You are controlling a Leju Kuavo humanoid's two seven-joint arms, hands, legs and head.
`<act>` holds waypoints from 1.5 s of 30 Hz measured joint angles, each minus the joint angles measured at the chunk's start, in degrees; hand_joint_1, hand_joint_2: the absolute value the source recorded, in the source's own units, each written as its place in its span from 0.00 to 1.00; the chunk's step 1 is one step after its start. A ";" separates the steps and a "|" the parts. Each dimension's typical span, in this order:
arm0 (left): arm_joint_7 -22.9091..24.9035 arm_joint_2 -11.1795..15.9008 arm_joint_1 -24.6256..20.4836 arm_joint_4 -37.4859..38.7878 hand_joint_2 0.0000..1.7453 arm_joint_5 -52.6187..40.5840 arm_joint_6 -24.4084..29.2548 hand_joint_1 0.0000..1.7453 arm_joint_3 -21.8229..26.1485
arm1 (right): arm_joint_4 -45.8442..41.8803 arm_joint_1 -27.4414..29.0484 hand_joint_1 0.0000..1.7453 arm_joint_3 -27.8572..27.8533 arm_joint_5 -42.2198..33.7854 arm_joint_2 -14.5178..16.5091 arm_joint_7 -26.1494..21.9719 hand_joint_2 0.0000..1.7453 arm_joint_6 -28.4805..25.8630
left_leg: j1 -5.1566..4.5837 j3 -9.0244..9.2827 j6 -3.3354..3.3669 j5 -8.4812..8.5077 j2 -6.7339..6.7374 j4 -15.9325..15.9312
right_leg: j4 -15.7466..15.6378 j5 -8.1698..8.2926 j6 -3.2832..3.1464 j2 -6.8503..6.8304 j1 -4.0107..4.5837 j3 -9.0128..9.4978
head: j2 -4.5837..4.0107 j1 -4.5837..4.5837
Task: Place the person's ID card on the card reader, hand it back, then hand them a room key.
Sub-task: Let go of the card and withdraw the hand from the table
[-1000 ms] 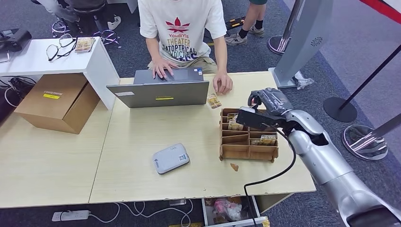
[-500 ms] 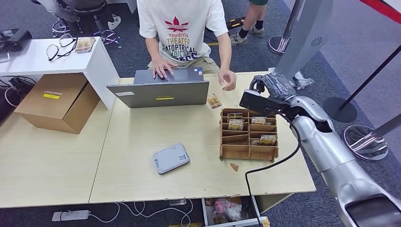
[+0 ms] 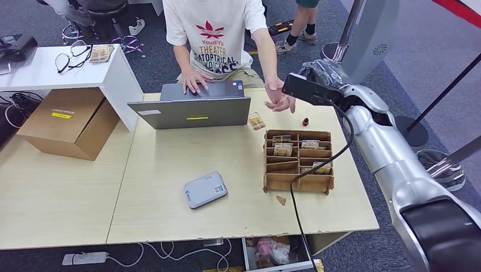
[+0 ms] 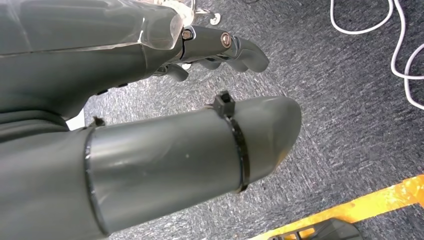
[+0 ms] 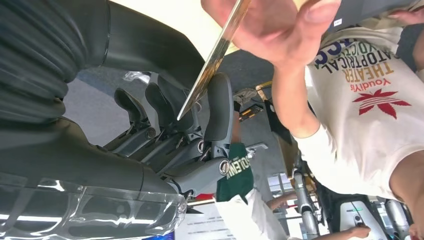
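right hand [image 5: 185, 125] raised off organizer, pinching card [image 5: 212, 60], person's hand [image 3: 279, 97] on it

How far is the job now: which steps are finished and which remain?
In hand: the right hand holds a card that the person's hand is also gripping. Whether this is the ID return or the key handover is unclear. The card reader is bare, so reading looks finished.
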 joint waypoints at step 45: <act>1.79 -0.50 -0.16 -0.10 0.00 -0.66 -0.11 0.00 -2.21 | 1.52 6.72 0.00 -4.85 -4.06 2.56 -4.46 1.00 -10.13 | 0.01 0.01 0.00 0.00 -0.09 0.02 | -0.02 0.00 0.00 -0.05 0.01 0.01 | 0.00 0.01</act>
